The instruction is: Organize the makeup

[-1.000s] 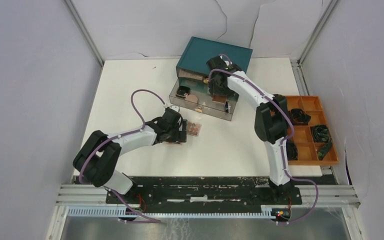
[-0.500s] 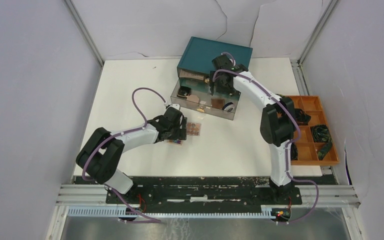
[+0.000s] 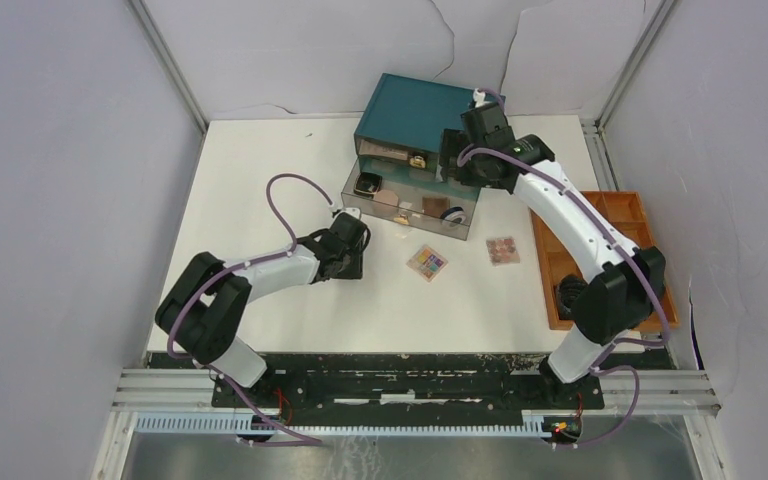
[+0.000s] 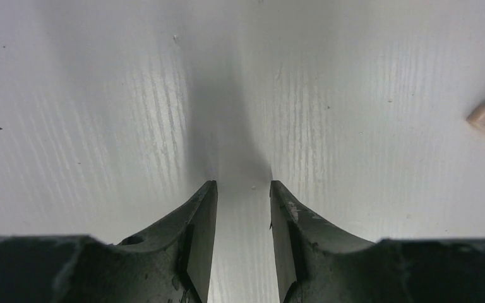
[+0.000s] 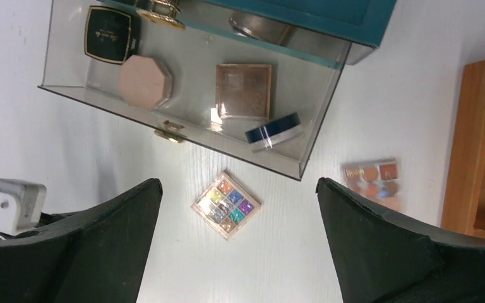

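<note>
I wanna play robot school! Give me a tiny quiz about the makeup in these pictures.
1. True or false: the pink octagonal compact lies inside the clear drawer.
2. How many palettes lie on the table, outside the drawer?
3. What is the left tool holding? A) nothing B) a lipstick C) a cable

Key: 1. true. 2. two, the colourful palette and the peach palette. 3. A.

Black square compact [image 5: 108, 35], pink octagonal compact [image 5: 145, 81] and brown palette [image 5: 244, 91] lie flat in the clear drawer [image 5: 189, 53], a blue round compact [image 5: 273, 131] tilted beside them. Rainbow palette [image 5: 226, 204] and peach palette [image 5: 371, 178] lie on the tabletop [image 5: 101, 158].
</note>
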{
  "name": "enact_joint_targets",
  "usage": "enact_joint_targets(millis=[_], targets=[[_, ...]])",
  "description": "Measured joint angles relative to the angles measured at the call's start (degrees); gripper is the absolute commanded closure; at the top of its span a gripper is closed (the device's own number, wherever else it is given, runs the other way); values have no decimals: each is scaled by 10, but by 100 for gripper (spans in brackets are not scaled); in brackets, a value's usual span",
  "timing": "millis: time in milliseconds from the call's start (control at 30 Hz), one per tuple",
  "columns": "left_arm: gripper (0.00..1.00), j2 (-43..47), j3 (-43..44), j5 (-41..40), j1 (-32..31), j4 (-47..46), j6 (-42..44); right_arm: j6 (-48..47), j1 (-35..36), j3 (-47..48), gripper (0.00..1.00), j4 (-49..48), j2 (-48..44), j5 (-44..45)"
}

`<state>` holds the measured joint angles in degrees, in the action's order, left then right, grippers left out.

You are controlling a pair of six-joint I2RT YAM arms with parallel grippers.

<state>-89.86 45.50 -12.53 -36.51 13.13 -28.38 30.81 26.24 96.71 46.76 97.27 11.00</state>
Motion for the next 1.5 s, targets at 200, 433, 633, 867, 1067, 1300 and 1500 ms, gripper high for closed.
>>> enact_joint_targets(millis=[200, 433, 633, 867, 1067, 1300, 1500], targets=[[44, 0, 28, -9, 0, 43, 8, -7, 0, -72, 0, 3, -50, 5], [30, 8, 35, -4, 0, 58, 9, -11, 0, -209, 0, 28, -104, 22], [28, 40, 31, 19, -9, 65, -3, -1, 0, -255, 0, 44, -130, 28], [31, 11, 97, 37, -68, 87, -92, -4, 0, -272, 0, 27, -120, 21], [31, -53, 163, 43, -96, 87, -127, -29, -2, -297, 0, 2, -94, 23], [31, -47, 146, 45, -98, 96, -138, -96, -30, -306, 0, -34, -21, 23], [31, -24, 127, 36, -98, 112, -140, -166, -45, -295, 0, -56, 41, 28]])
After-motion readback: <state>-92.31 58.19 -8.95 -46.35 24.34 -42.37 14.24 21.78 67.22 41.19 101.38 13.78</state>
